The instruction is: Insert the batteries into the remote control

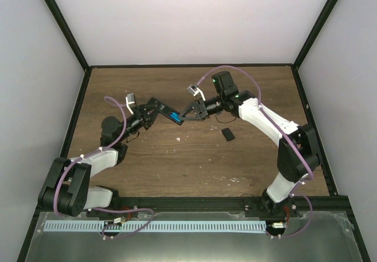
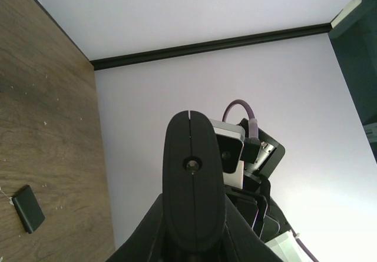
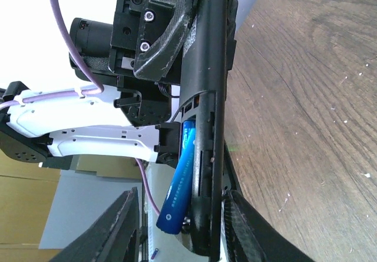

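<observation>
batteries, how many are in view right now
2: a blue battery sits tilted, one end sticking out of the compartment of the remote control. A second is behind it in the compartment.

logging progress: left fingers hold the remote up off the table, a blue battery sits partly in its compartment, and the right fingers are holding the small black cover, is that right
One slip: the right fingers do not hold the small black cover; it lies loose on the table, as the top external view shows. The rest stands.
</observation>
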{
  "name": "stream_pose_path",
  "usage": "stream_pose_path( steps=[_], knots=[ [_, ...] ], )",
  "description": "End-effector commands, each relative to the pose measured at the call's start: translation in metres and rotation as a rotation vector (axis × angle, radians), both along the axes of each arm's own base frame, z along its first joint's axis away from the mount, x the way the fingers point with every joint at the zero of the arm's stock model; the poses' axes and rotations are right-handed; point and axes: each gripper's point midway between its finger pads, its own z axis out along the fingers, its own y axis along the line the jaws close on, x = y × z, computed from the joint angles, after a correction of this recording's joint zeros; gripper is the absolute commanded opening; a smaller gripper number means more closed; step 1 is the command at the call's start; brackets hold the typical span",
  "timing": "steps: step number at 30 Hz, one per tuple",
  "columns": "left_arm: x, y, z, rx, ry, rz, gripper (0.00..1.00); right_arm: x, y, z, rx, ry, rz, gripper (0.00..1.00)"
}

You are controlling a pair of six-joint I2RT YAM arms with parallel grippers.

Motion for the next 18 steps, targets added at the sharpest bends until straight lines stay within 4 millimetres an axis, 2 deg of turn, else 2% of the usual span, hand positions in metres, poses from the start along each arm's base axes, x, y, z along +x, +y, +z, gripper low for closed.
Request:
stream_pose_path(
  steps=[1,18],
  knots=[
    [-0.0054,-0.0018,0.0133,-0.013,-0.080,-0.022,0.00,-0.0039,-0.0008,0.0178,0.044,-0.014,0.022,0.32],
    [-0.0067,-0.0044,0.0126,-0.023,-0.085,-0.045,0.00,-0.0042,0.0000,0.0089,0.033,0.006,0.040,0.25]
  ],
)
